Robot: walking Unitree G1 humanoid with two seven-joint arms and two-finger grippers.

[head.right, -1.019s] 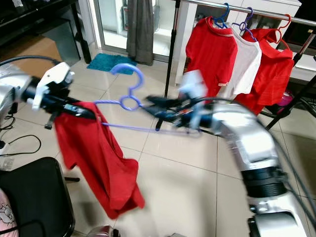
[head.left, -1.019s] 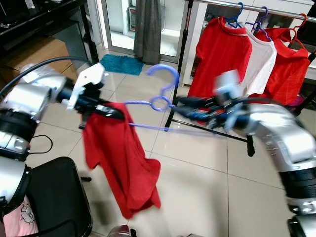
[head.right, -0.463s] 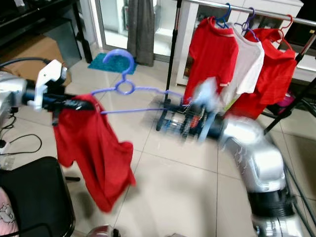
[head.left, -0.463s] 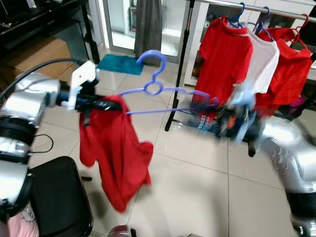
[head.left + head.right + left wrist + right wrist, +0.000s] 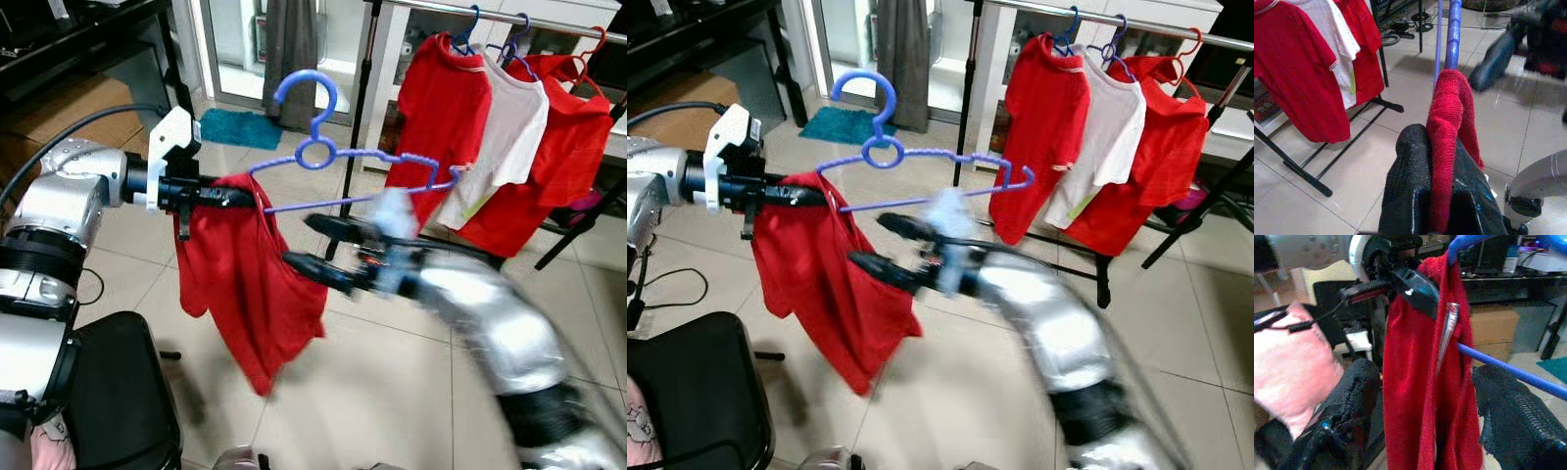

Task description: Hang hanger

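Observation:
A blue plastic hanger (image 5: 315, 153) hangs in the air, with a red shirt (image 5: 245, 284) draped from its left end. My left gripper (image 5: 245, 199) is shut on the shirt's collar and that end of the hanger; in the left wrist view the red fabric (image 5: 1447, 142) is pinched between the black fingers (image 5: 1410, 181). My right gripper (image 5: 299, 242) is open just under the hanger's bar, right beside the shirt. In the right wrist view the shirt (image 5: 1435, 382) and the blue bar (image 5: 1518, 374) lie between its spread fingers (image 5: 1347, 406). The clothes rack (image 5: 358, 117) stands behind.
On the rack's rail hang a red shirt (image 5: 441, 108), a white one (image 5: 500, 117) and another red one (image 5: 563, 147). A black chair (image 5: 118, 392) is at my lower left. A teal mat (image 5: 235, 127) and a grey curtain (image 5: 292, 49) lie beyond.
My right gripper has swung left from the hanger's right end to the shirt, fingers spread. The hanger now sits higher, with its right end tilted up, and the shirt has swayed.

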